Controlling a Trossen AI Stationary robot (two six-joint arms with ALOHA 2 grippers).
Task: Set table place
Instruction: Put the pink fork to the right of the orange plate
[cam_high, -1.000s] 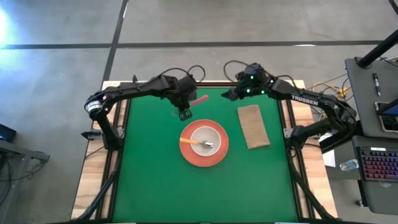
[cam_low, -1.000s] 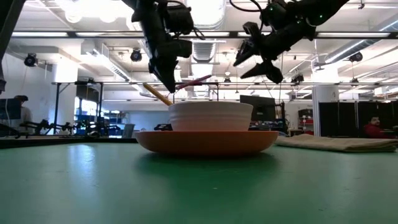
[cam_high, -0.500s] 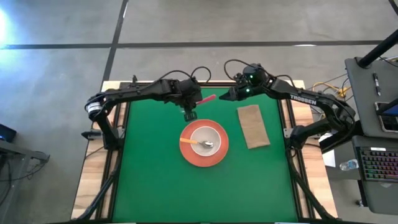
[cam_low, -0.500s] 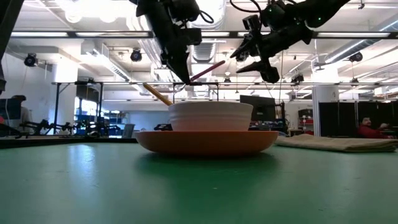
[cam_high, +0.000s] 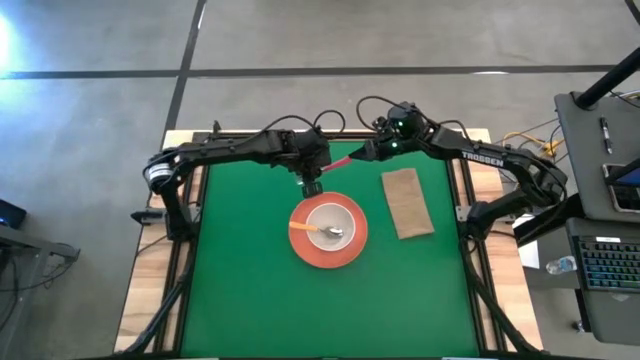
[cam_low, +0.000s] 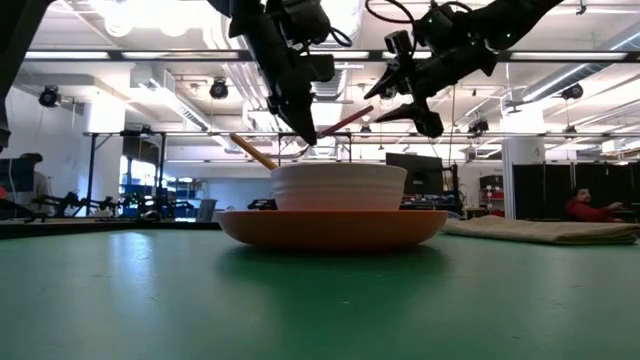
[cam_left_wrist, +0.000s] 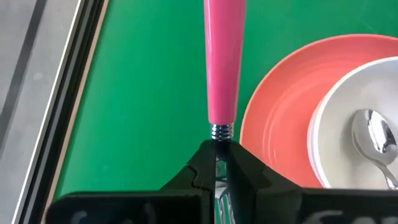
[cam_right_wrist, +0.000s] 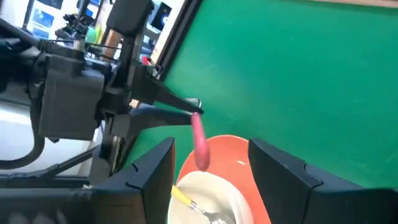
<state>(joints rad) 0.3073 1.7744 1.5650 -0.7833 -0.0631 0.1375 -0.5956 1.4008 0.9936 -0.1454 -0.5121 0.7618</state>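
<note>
My left gripper (cam_high: 312, 181) is shut on the pink-handled fork (cam_high: 340, 162), in the air just beyond the far rim of the orange-red plate (cam_high: 300, 250). The cream bowl (cam_high: 346, 214) sits on the plate, and the yellow-handled spoon (cam_high: 316, 231) lies in the bowl. My right gripper (cam_high: 365, 152) is open at the free end of the pink handle (cam_right_wrist: 200, 148). Its fingers stand on either side of the handle and do not touch it. The brown napkin (cam_high: 407, 203) lies flat on the green table (cam_high: 240, 270), to the right of the plate. My left gripper pinches the fork's metal neck (cam_left_wrist: 218, 138) between its two fingertips, just below the pink handle. The fingers point down at a slant. The fork is lifted clear, and its handle (cam_low: 345, 120) slants up toward my right gripper. The tines are visible between the fingers.
Bare green table lies in front of the plate and to its left. A black frame and wooden edges border the table (cam_high: 190, 200). A desk with a keyboard (cam_high: 610, 270) stands off the table's right side.
My left gripper has carried the fork toward the table's right edge, nearer my right gripper, and stays shut on it. My right gripper has gone a little toward the table's left, so the handle's free end now lies between its open fingers.
</note>
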